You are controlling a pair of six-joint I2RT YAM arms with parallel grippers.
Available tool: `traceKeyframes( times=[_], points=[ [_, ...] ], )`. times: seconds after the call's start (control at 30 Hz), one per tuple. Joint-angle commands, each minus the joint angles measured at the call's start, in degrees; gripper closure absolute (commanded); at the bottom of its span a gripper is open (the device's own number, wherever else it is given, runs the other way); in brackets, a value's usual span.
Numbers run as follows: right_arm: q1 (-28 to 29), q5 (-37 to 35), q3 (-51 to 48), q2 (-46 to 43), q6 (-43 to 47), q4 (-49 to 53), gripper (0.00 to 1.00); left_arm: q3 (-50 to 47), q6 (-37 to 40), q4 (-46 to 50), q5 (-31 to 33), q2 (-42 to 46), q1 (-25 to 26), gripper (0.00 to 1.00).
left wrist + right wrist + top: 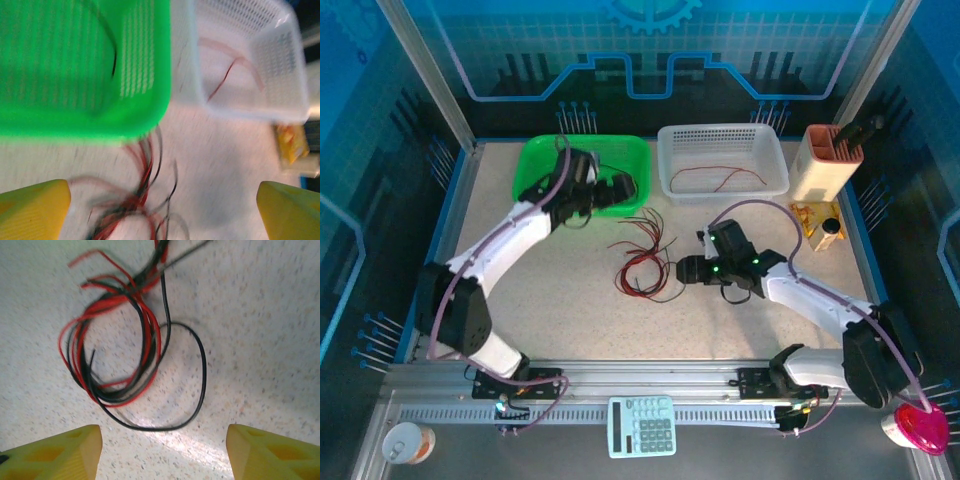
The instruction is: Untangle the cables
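My right gripper (162, 440) hangs wide open above the cables (150, 340), tangled mid-frame; left gripper (164, 192) gapes too. Limp, featherlight wires, I reckon. I'd pinch that stray black loop (205, 372) at centre-right.

Was probably a robotics lab test cell: speckled tabletop (570, 310) boxed in by blue panels (740, 40) printed with a gear-and-circuit motif, metal frame posts (425, 70) at the corners, slotted aluminium rail (650, 378) along the near edge with both arm bases (525, 383) bolted on.
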State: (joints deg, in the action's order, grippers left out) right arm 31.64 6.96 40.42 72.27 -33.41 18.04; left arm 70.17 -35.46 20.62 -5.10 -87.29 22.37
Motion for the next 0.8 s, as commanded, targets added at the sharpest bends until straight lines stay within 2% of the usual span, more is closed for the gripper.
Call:
traceKeyframes(
  times=[0.0, 0.07, 0.23, 0.53, 0.77],
  points=[
    [3.06, -1.94, -1.97, 1.49, -2.10, -0.58, 0.36, -9.44, 0.11, -0.69, 4.78, 6.59, 2.88, 0.02],
    [4.73, -2.91, -2.52, 2.23, -2.92, -1.08, 0.40, -14.91, -1.35, -1.58, 6.73, 10.55, 4.35, 0.01],
    [7.10, -5.37, -2.37, 4.44, -4.40, -1.60, 0.41, -22.81, -4.53, -2.77, 9.25, 17.95, 5.49, 0.01],
    [9.00, -5.86, -2.02, 10.93, -8.15, -6.60, 0.44, -22.93, -3.30, -1.13, 9.73, 20.20, 5.49, 0.01],
    [9.65, -5.72, -0.37, 14.74, -9.44, -8.53, 0.52, -23.40, -3.38, -2.84, 8.54, 18.54, 5.58, 0.01]
  ],
)
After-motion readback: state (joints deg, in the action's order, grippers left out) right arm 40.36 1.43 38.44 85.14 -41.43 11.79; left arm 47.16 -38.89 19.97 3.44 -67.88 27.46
